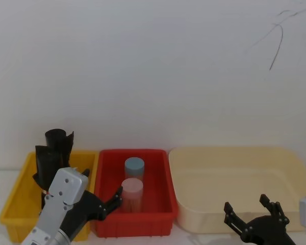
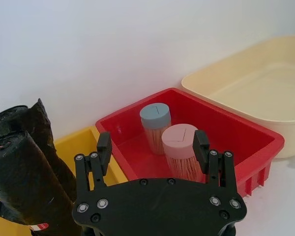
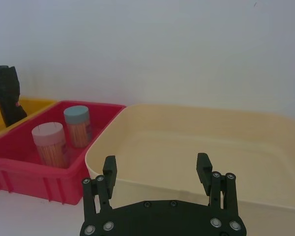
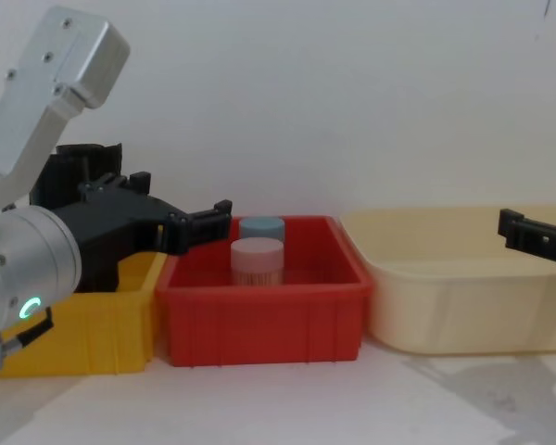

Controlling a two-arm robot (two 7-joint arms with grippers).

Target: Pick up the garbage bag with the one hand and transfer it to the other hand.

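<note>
While upright in its yellow bin (image 1: 20, 190), crinkly black garbage bag (image 1: 53, 153); left gripper (image 2: 152, 140), right gripper (image 3: 156, 161), jaws spread.

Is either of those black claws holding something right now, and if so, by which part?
Nothing is held. The left gripper is open near the garbage bag, which stands in the yellow bin; the right gripper is open by the cream tub.

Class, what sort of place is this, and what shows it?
Probably a robot test bench: a yellow bin, red bin and cream tub lined up against a bare wall, with the left end effector and right end effector open before them.
</note>
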